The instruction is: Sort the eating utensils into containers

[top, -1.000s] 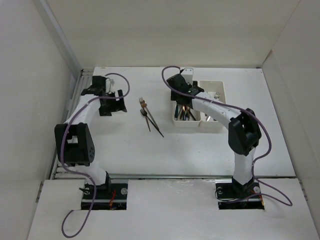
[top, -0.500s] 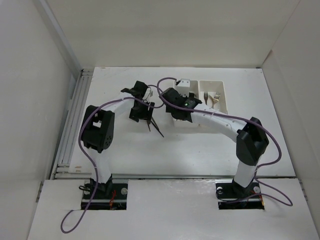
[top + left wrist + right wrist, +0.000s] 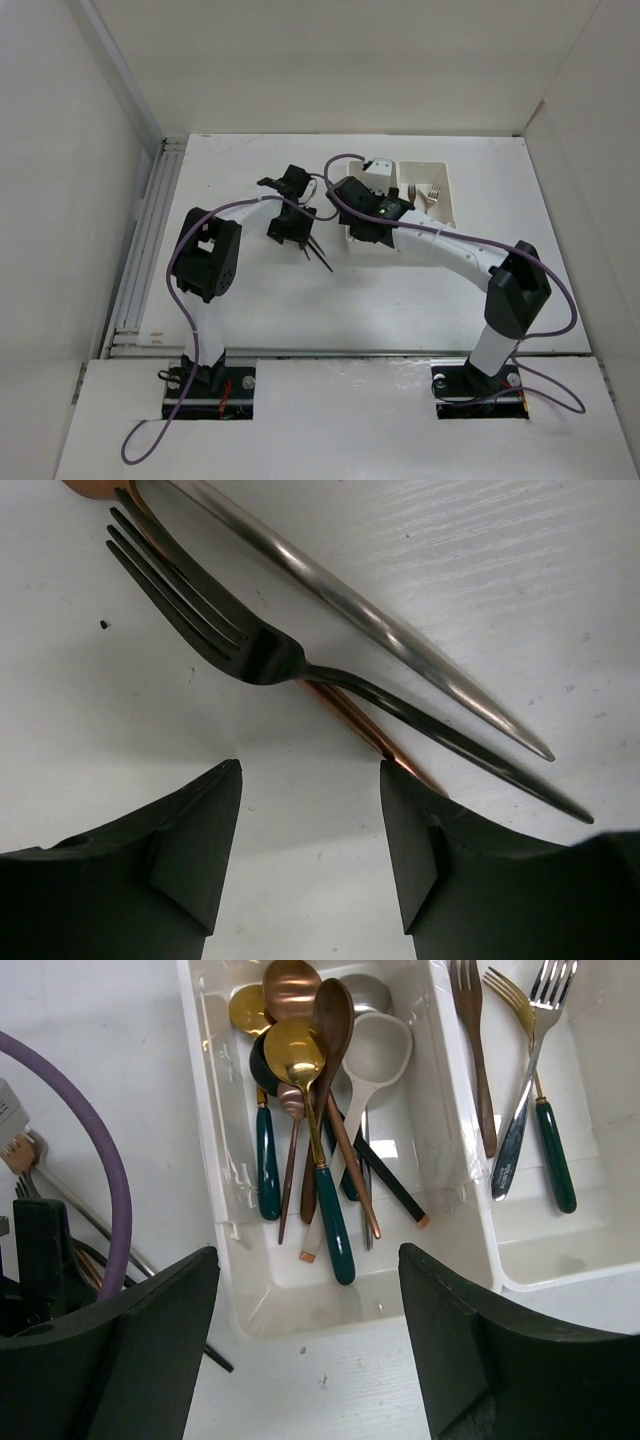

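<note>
Three loose forks lie together on the table: in the left wrist view a black fork crosses a copper one, with a silver handle beside them. My left gripper is open and empty, low over the table just short of these forks; it also shows in the top view. My right gripper is open and empty above the near end of the left white bin, which holds several spoons. The right bin holds three forks.
The joined bins stand at the back right of centre, the left one mostly hidden by my right wrist. A purple cable loops past the left bin. White walls enclose the table on three sides.
My left arm has swung from the far left of the table rightwards to the loose forks. My right gripper has shifted from the far end of the bin towards its near end.
</note>
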